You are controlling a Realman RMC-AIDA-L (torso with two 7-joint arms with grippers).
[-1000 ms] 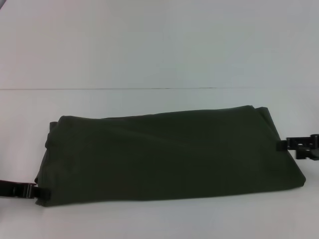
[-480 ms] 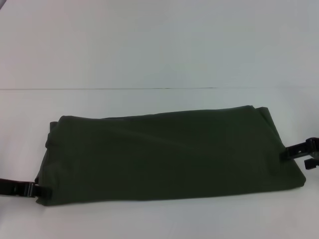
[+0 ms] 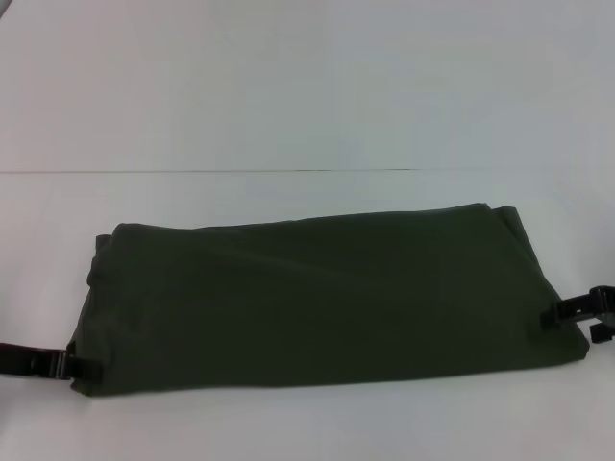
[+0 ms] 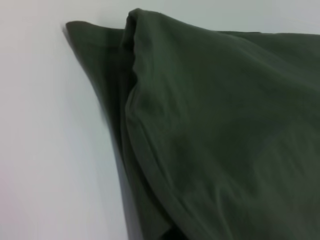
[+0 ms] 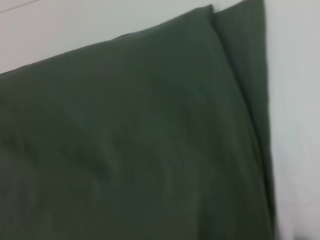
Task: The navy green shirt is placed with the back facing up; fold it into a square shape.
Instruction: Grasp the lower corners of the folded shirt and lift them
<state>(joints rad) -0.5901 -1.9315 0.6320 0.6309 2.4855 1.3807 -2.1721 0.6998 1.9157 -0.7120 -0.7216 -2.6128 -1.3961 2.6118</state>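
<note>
The navy green shirt [image 3: 317, 298] lies on the white table as a long, flat band folded lengthwise, plain side up. My left gripper [image 3: 85, 367] sits at the shirt's near left corner, touching the cloth's edge. My right gripper [image 3: 555, 313] is against the shirt's right end, close to its near corner. In the left wrist view, the shirt [image 4: 225, 125] shows layered folded edges with a hem running along them. The shirt [image 5: 125, 140] fills most of the right wrist view, its far corner lying neat on the table.
The white table [image 3: 288, 96] stretches bare beyond the shirt, with a thin seam line [image 3: 240, 171] running across it. A narrow strip of table shows between the shirt and the near edge.
My right gripper has slid along the shirt's right end towards the near corner. The left gripper and the shirt have stayed put.
</note>
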